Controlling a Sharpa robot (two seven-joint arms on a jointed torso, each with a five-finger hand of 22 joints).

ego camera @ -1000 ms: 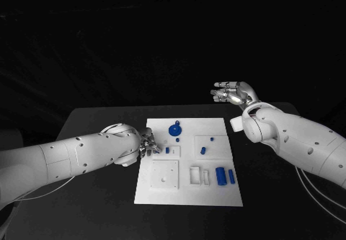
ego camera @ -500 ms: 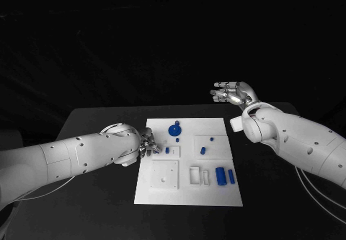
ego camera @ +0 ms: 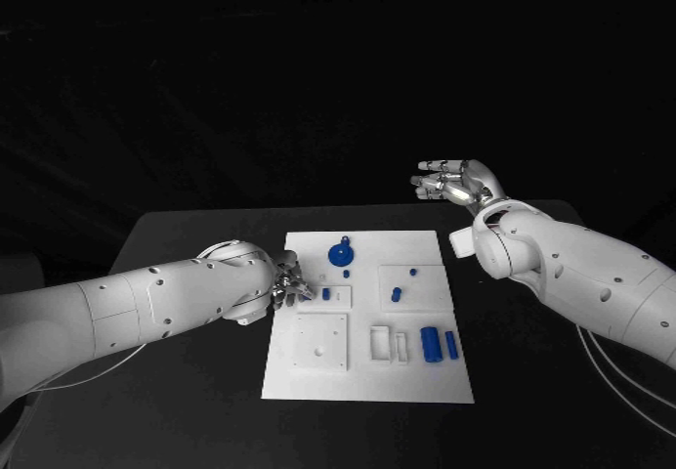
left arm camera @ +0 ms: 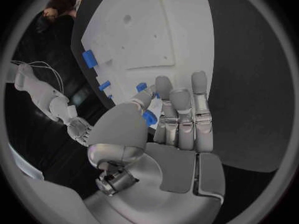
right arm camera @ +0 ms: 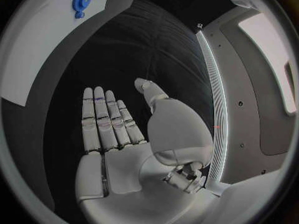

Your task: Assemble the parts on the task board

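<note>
Black table (ego camera: 197,391) carries the white task board (ego camera: 369,322) in the middle, long side running away from the robot. Left arm (ego camera: 127,311) comes in low across the table, left hand (ego camera: 289,281) at the board's left edge, over the small blue part (ego camera: 327,293) there. In the left wrist view the left hand (left arm camera: 177,119) has its fingers (left arm camera: 198,97) bent and side by side over the board (left arm camera: 156,25), thumb crossing toward them, with a small blue part (left arm camera: 149,117) showing between thumb and fingers; cannot tell whether it's actually clamped or just lying underneath. Right arm (ego camera: 564,269) is off the board's right side, right hand (ego camera: 453,181) raised beyond the table's far edge, well apart from the board, fingers (right arm camera: 102,119) straight, thumb spread away, palm holding nothing. Parts on the board: round blue disc (ego camera: 341,255) near the far end, two upright-looking blue blocks (ego camera: 440,344) side by side at the near right, a small blue piece (ego camera: 396,292) mid-right with a tiny blue one (ego camera: 414,271) just beyond it. Raised white square plate (ego camera: 322,339) at the near left, white rectangular frames (ego camera: 389,342) between it and the blue blocks. The right wrist view catches the disc (right arm camera: 81,1) near the board's far edge.
</note>
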